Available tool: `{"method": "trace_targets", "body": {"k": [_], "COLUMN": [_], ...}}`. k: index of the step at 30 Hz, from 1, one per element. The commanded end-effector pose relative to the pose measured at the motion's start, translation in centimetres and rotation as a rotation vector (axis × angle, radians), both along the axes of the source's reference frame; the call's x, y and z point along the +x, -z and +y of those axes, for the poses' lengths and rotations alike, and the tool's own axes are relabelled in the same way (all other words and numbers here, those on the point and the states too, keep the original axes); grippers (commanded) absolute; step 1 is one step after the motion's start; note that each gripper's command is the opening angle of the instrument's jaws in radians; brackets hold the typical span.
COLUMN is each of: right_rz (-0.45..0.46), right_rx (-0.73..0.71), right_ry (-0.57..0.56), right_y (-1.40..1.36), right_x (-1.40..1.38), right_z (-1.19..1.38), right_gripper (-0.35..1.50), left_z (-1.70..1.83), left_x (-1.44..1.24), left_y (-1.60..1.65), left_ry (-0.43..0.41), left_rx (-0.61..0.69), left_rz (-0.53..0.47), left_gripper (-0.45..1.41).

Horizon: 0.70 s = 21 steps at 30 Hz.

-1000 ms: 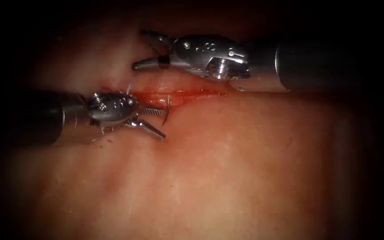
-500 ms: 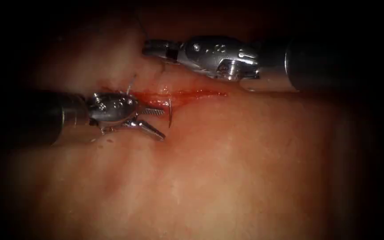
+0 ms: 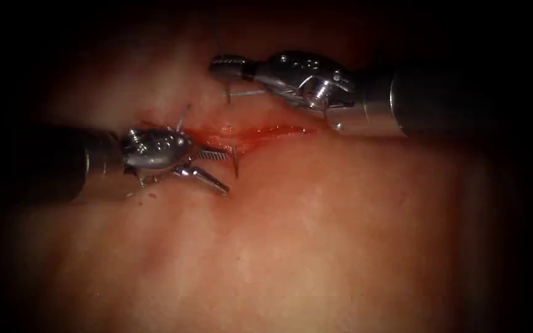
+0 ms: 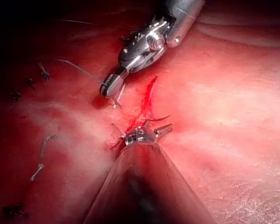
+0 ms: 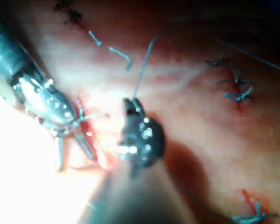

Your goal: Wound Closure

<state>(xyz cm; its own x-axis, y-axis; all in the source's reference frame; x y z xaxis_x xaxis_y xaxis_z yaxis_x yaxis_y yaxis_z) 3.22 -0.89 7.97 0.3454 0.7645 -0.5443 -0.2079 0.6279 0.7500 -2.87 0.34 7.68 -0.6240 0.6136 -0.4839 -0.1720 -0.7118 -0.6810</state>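
The cut (image 3: 266,131) runs across the tissue (image 3: 315,234), wet with red fluid. The curved needle (image 3: 235,161) sticks out of the tissue near the middle of the cut, its middle buried. My left tool (image 3: 224,172) lies just left of it with jaws open, the upper one close to the needle, holding nothing. Above the cut, my right tool (image 3: 220,63) is shut on the thread (image 5: 142,74), which rises from its tip; a thin strand (image 3: 244,92) hangs under the jaws. The left wrist view shows the right tool (image 4: 107,88) and the left tool (image 4: 161,122) either side of the cut (image 4: 149,93).
Finished stitches of blue thread (image 5: 235,91) sit beyond the right tool, another (image 5: 254,215) nearer. Cut ends of thread (image 4: 42,154) lie loose on the tissue. A short thread end (image 3: 181,117) stands up at the cut's left end.
The right tool's jaws went from open to shut, and the tool moved a little up and to the right. The left tool and the needle stayed put.
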Motion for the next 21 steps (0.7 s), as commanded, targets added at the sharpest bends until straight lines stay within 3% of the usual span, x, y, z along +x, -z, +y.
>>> {"method": "trace_targets", "body": {"k": [1, 7, 12, 21], "right_rz": [0.0, -0.013, -0.025, 0.021], "right_rx": [0.047, 0.181, 0.295, 0.339], "right_ry": [-0.004, 0.005, 0.082, 0.127], "right_y": [-0.04, -0.13, -0.1, 0.04], "right_x": [0.06, 0.03, 0.02, 0.07], "right_z": [0.06, 0.04, -0.04, -0.12], "right_gripper": [-0.35, -0.35, -0.35, -0.35], "left_z": [0.03, 0.02, 0.02, 0.01], "left_x": [-0.06, -0.06, -0.05, -0.06], "left_y": [-0.07, -0.07, -0.07, -0.04], "left_ry": [0.0, 0.0, -0.001, -0.004], "left_rx": [-0.003, -0.003, -0.003, -0.006], "left_rz": [0.001, 0.001, 0.0, -0.002], "left_gripper": [0.57, 0.56, 0.56, 0.56]}}
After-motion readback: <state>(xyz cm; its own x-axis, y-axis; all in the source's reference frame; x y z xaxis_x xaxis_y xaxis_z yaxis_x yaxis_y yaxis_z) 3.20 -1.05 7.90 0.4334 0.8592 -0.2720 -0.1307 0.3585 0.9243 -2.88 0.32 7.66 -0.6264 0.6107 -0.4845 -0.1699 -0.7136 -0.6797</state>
